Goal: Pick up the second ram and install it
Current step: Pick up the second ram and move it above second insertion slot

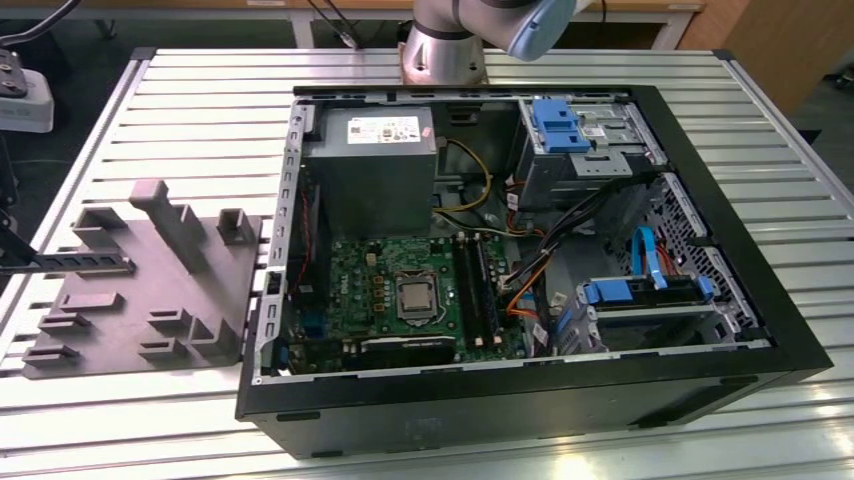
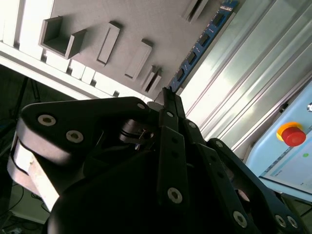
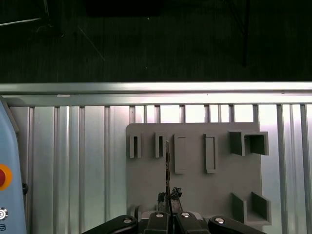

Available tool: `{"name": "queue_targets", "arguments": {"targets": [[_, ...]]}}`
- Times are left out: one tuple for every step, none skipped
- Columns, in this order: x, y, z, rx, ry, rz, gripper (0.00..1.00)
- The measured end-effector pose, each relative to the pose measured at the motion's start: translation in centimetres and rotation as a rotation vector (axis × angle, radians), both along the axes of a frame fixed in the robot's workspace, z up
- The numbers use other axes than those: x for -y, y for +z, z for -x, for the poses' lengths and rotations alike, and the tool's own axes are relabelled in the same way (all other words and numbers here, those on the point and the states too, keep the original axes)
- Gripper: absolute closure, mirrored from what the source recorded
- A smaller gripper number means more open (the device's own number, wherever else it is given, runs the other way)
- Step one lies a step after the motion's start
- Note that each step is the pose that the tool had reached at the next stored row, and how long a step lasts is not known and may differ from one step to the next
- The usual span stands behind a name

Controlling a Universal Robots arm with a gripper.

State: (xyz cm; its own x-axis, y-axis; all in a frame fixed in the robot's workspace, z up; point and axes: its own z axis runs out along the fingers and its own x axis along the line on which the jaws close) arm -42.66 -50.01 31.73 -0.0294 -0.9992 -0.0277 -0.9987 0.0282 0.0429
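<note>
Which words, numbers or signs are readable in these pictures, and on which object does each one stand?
No text can be read with certainty.
Print on the power supply label: too small to read.
Writing on the pendant screen: blurred.
Marks on the second ram, gripped in the hand: too small to read.

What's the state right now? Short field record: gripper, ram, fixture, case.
gripper: shut on the second ram, at the exterior view's left edge
second ram: sticks out lengthwise from the fingertips, over the fixture tray, away from the computer case
fixture tray: grey, on the slatted table, at the exterior view's left of the case
computer case: lying open, motherboard exposed
memory slots: long and black, beside the processor socket; whether a stick is seated cannot be told
</note>
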Motion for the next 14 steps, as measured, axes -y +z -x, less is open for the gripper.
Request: {"name": "queue_targets", "arguments": {"targets": [[0.0, 0.02, 0.0, 0.0, 0.0, 0.0, 0.88], [0.0, 0.05, 0.0, 0.0, 0.0, 0.0, 0.88], [0.0, 0.07, 0.0, 0.0001, 0.0, -0.0001, 0.88], [0.0, 0.11, 0.0, 0.0, 0.0, 0.0, 0.88], [0.0, 0.14, 0.0, 0.0, 0.0, 0.0, 0.88], [0.0, 0.17, 0.0, 0.0001, 0.0, -0.0001, 0.88], [0.0, 0.2, 0.0, 0.0001, 0.0, -0.0001, 0.88], [0.0, 0.23, 0.0, 0.0001, 0.0, -0.0001, 0.88], [0.0, 0.26, 0.0, 0.0002, 0.0, -0.0001, 0.88], [0.0, 0.28, 0.0, 0.0001, 0.0, -0.0001, 0.88], [0.0, 0.31, 0.0, 0.0, 0.0, 0.0, 0.88], [0.0, 0.34, 0.0, 0.0, 0.0, 0.0, 0.88], [0.0, 0.38, 0.0, 0.0, 0.0, 0.0, 0.88], [0.0, 0.4, 0.0, 0.0001, 0.0, -0.0001, 0.88]]}}
